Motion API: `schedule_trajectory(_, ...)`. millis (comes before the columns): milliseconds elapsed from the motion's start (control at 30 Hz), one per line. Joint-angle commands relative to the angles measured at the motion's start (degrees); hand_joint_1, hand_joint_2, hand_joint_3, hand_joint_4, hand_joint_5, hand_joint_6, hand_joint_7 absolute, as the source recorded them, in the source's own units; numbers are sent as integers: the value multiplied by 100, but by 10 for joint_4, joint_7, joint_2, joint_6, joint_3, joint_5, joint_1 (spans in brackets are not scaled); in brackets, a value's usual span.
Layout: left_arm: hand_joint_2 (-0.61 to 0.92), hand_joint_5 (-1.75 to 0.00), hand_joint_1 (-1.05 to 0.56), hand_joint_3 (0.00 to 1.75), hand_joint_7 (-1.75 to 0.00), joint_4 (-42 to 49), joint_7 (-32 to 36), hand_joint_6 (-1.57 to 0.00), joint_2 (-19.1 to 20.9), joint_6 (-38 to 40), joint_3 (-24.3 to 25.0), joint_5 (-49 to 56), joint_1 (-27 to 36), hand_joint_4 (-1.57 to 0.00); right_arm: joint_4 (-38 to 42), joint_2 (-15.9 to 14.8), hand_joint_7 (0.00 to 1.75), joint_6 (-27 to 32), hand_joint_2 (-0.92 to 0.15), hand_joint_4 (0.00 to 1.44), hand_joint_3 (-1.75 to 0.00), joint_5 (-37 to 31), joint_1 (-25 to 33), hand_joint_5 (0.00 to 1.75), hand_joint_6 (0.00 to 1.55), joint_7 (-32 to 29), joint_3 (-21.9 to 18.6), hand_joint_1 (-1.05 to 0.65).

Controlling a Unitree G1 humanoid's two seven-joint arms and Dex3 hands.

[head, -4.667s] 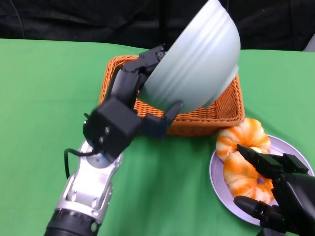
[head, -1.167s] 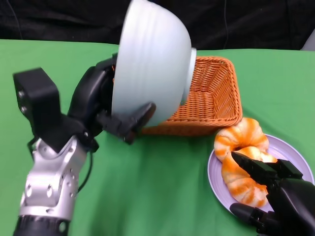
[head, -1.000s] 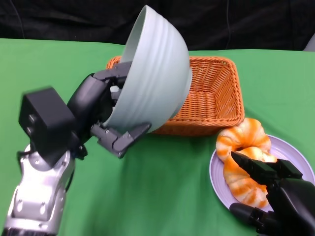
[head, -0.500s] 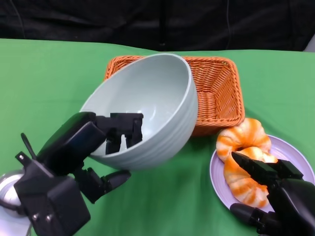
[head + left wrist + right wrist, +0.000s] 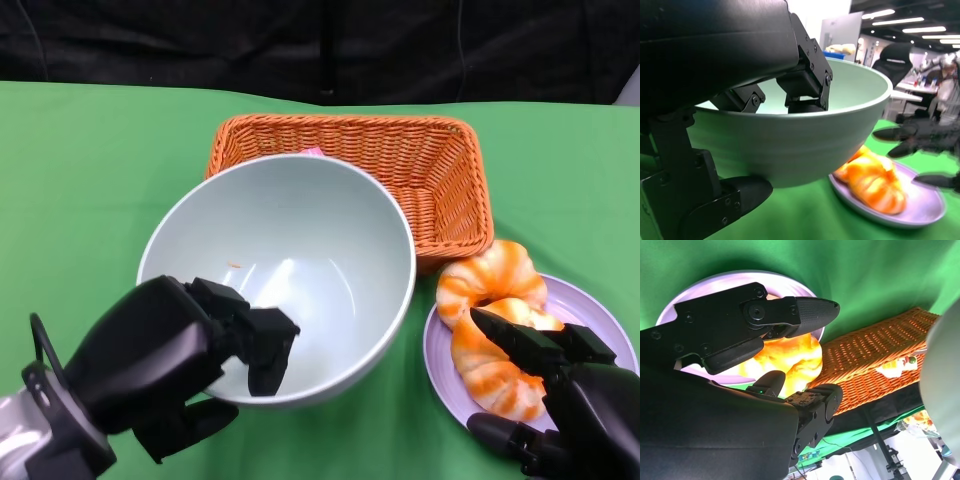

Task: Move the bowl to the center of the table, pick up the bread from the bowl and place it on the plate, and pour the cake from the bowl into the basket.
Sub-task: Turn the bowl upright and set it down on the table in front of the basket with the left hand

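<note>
Bowl (image 5: pixel 300 240) first: a pale green, glossy, deep round vessel with faint ribbing on its outer wall, mouth facing up and slightly tilted, its inside bare save for a tiny orange fleck on the left wall. The left robot hand (image 5: pixel 170 365) grips it at the near rim, fingers (image 5: pixel 262 345) hooked over the edge into the inside and a thumb pressed under the outer wall, as the left wrist view shows; from that view the bowl's underside appears to hang clear of the green counter (image 5: pixel 90 170), though I cannot tell for sure. The bowl sits toward the middle of the counter, just in front of the orange wicker basket (image 5: pixel 430 170), whose near-left edge it overlaps from the head view. The basket stands nearer the far edge; a small pale cake (image 5: pixel 895 367) with coloured bits lies inside it, seen in the right wrist view. Beside the bowl, toward the right edge, a lilac plate (image 5: pixel 440 370) carries bread (image 5: pixel 495 300), golden-orange with white stripes, twisted and shiny. The right robot hand (image 5: pixel 560 400) hovers at the plate's near side, fingers spread apart and holding nothing, one fingertip lying over the bread.
</note>
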Motion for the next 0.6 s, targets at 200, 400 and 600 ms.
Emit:
schedule_trajectory(200,6,-175,-6,138,-171,27,130,-85,37,3,-23,143,5,-106,-6,-5,1,-2,-92,3,-35,7,1,75,31,-1,-9,-58)
schedule_trajectory(400,12,-175,-8,123,-166,29,140,-87,62,27,-55,177,7,-103,-12,-3,1,1,-92,4,-35,8,4,74,31,0,-10,-58)
schedule_trajectory(600,13,-175,-8,121,-168,35,149,-87,80,42,-80,190,5,-103,-13,-3,1,2,-92,4,-35,10,4,75,31,3,-10,-58)
